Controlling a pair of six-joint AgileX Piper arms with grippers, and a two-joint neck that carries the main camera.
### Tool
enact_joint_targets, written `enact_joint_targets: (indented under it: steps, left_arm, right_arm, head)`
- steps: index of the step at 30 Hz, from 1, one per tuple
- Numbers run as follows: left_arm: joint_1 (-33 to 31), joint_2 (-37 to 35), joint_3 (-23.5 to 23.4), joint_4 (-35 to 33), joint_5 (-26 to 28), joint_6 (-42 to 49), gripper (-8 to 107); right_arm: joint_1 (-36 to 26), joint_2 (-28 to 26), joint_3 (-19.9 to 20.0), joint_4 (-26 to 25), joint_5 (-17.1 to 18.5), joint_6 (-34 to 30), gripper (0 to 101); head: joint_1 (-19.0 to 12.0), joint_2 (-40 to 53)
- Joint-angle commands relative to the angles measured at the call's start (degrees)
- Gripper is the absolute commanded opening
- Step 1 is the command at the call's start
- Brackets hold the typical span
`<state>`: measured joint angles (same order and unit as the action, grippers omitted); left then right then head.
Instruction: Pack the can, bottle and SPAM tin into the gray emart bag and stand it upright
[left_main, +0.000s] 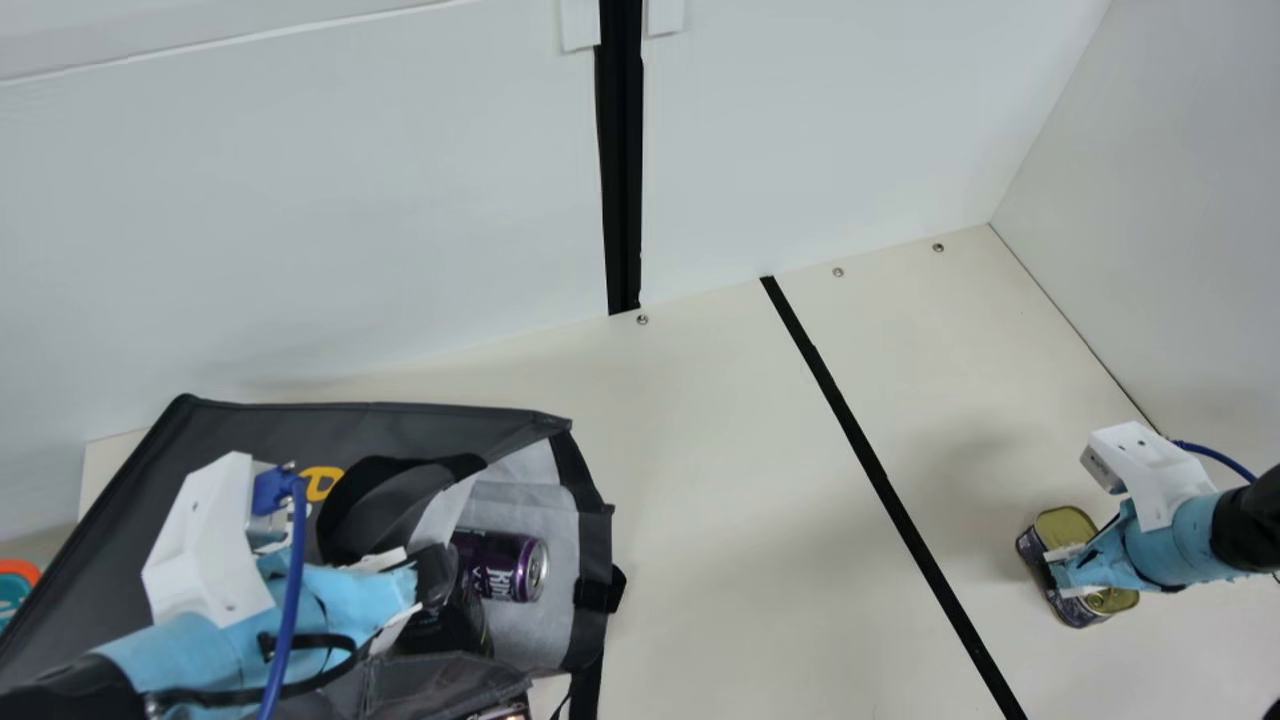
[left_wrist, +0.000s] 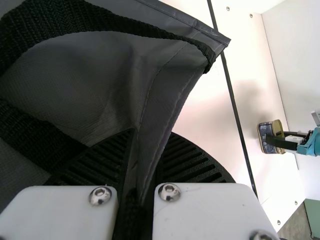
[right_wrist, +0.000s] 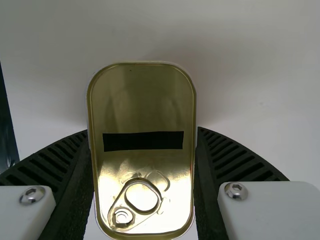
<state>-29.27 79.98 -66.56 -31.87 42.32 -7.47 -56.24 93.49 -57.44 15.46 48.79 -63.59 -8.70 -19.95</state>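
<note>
Our left gripper (left_main: 434, 578) pinches a fold of the gray bag (left_main: 400, 420). Near the table's (left_main: 720, 480) right edge, our right gripper (left_main: 1070, 575) has the SPAM tin (left_main: 1065, 525) clamped between its fingers. The can (left_main: 500, 565) lies inside the bag's mouth; we can't make out the dark shape (left_main: 450, 622) beside it.

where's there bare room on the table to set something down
Widest: the table between the bag's mouth and the black strip. Another patch: between strip and SPAM tin, back to the wall. Crowded: the bag, with can and left claw; the tin, held by the right claw.
</note>
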Motion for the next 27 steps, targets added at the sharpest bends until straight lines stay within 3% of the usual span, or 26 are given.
enact_joint_targets:
  steps: [1, 12, 27]
  left_arm:
    - [0.0, 0.0, 0.0, 0.0, 0.0, 0.0, -8]
    - [0.0, 0.0, 0.0, 0.0, 0.0, 0.0, -8]
    - [0.0, 0.0, 0.0, 0.0, 0.0, 0.0, -8]
  right_arm:
    - [-0.1, -0.3, -0.9, 0.6, 1.3, -0.9, 0]
    - [0.8, -2.6, -3.5, 1.5, 4.3, -4.5, 0]
    - [5.0, -9.3, -2.8, 1.0, 6.7, -5.0, 0]
  head:
    - [-1.3, 0.0]
    - [-1.3, 0.0]
    - [-1.3, 0.0]
